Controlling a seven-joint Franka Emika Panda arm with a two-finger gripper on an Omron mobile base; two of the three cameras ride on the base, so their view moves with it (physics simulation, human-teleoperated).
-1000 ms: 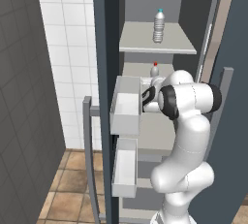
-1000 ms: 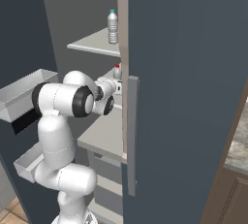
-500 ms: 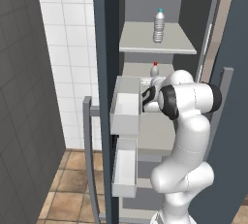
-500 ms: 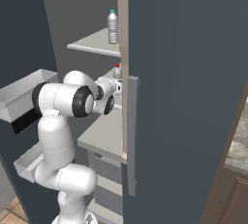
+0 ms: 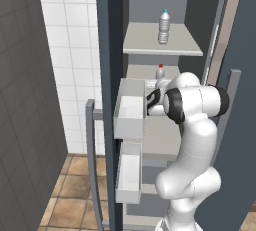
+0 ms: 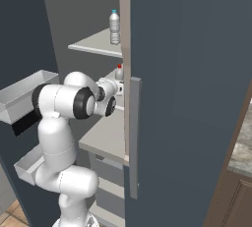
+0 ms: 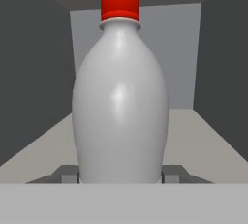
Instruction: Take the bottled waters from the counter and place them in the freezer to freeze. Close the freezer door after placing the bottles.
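A red-capped bottled water (image 7: pixel 120 106) stands upright on the pale middle shelf (image 5: pixel 165 135) of the freezer, close in front of the hand camera. My gripper (image 7: pixel 120 174) is shut on its lower body, one fingertip on each side. From the base views that bottle (image 5: pixel 160 71) (image 6: pixel 119 72) shows just past my hand, near the front of the compartment. The teal-capped bottled water (image 5: pixel 164 26) (image 6: pixel 114 26) stands alone on the shelf above. The freezer door (image 5: pixel 107 50) hangs open on the left, with white bins (image 5: pixel 129 110) on its inside.
The door's bins jut toward my arm's left side. A second blue-grey panel (image 6: pixel 197 98) with a vertical bar handle (image 6: pixel 133 137) stands close on the right. The counter (image 6: pixel 242 150) and a brown cabinet (image 6: pixel 236 196) lie at the far right. White tiled wall (image 5: pixel 65 50) is on the left.
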